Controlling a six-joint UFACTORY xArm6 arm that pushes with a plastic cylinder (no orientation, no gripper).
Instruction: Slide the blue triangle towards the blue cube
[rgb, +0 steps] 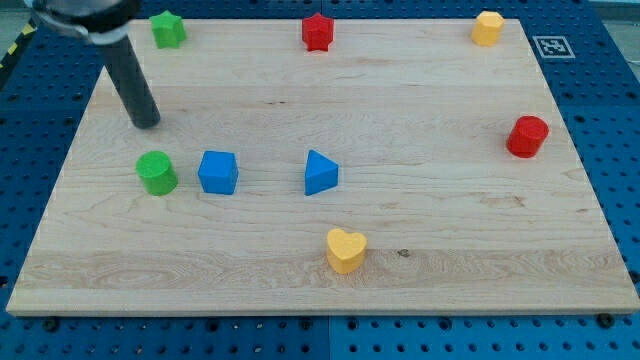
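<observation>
The blue triangle (320, 173) lies near the middle of the wooden board (420, 230). The blue cube (218, 172) sits to its left, about a block's width and a half away. My tip (146, 123) rests on the board at the upper left, above and left of the blue cube, well away from the blue triangle. The dark rod rises from it toward the view's top left.
A green cylinder (157, 173) stands just left of the blue cube. A yellow heart (346, 250) lies below the triangle. A green star-like block (168, 29), a red star-like block (317, 31) and a yellow block (488, 28) line the top edge. A red cylinder (527, 136) sits at the right.
</observation>
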